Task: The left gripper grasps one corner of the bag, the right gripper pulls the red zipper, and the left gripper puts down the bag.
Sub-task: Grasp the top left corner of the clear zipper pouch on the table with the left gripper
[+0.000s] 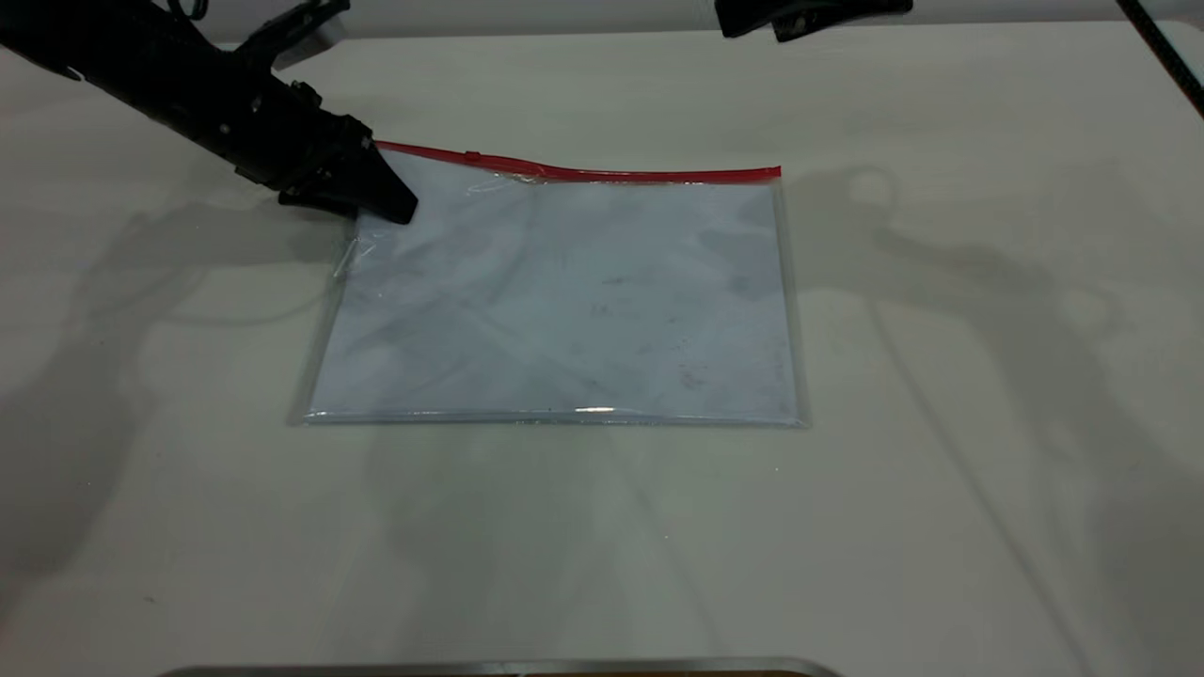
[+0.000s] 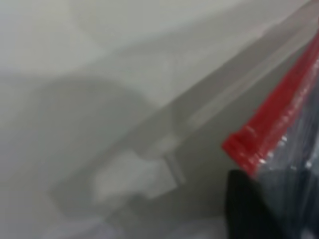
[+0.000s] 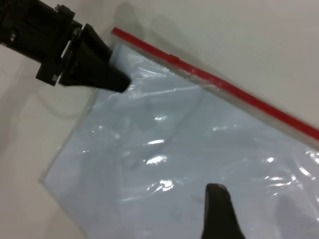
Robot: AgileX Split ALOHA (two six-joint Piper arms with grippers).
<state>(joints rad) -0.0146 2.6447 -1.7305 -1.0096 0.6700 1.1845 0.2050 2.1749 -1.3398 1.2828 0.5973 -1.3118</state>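
Observation:
The clear bag (image 1: 564, 301) lies flat on the white table, its red zipper (image 1: 611, 174) along the far edge. The tiny slider tab (image 1: 473, 156) sits near the left end of the strip. My left gripper (image 1: 386, 197) is closing on the corner of the bag (image 1: 381, 155) at the strip's left end, which is raised slightly off the table. The right wrist view shows it too (image 3: 117, 79), with the plastic creased around it. The left wrist view shows the red strip end (image 2: 249, 142) beside the black jaw. My right gripper (image 1: 809, 14) hangs high over the far edge, away from the bag.
A brownish smudge (image 1: 691, 379) marks the bag near its front right corner. A metal edge (image 1: 499, 668) runs along the table's front. The right arm's cable (image 1: 1162, 47) crosses the far right corner. Bare table (image 1: 988, 423) lies to the bag's right.

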